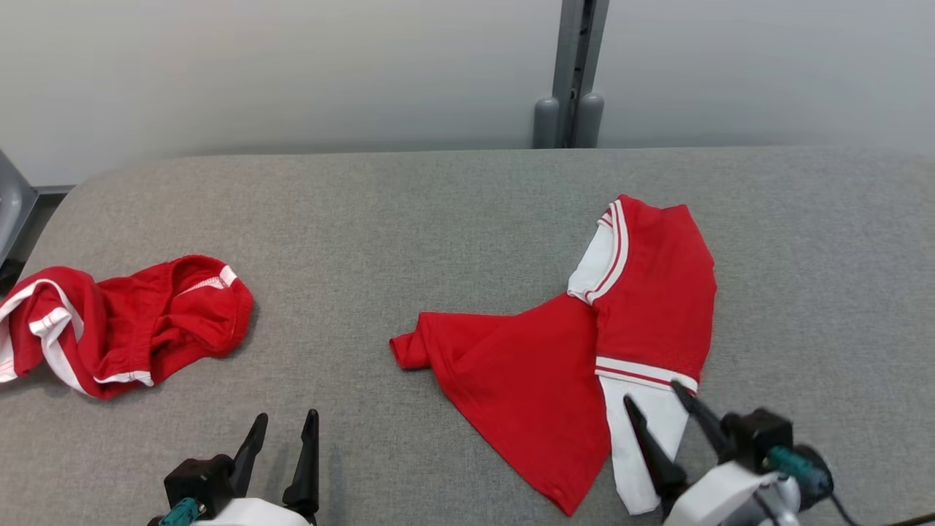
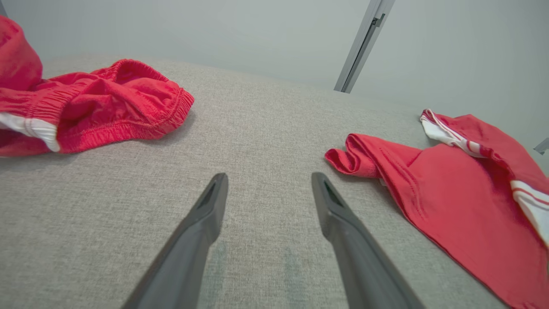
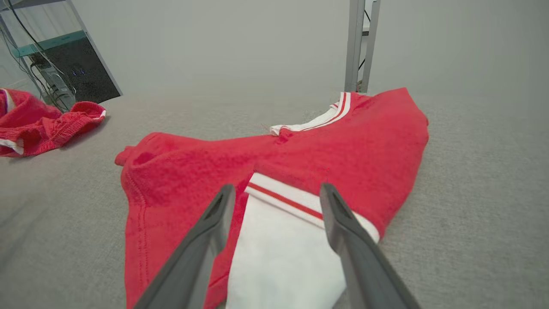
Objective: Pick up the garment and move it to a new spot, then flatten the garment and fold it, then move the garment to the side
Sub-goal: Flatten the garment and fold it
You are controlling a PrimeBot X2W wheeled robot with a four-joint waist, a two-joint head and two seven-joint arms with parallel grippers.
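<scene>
my jaws stand spread and empty on both sides: the right gripper [image 1: 651, 391] hangs over the white panel [image 3: 279, 253] at the near end of the red-and-white shirt [image 1: 555, 365], and the left gripper [image 1: 287, 415] over the bare grey table [image 1: 438, 219]. the shirt lies right of centre, partly doubled over itself. i judge it light, limp and unbreakable; a pinch at the striped band [image 3: 296, 199] or collar [image 1: 610, 248] should lift it. its long axis runs from the far collar toward me, one red corner trailing left.
</scene>
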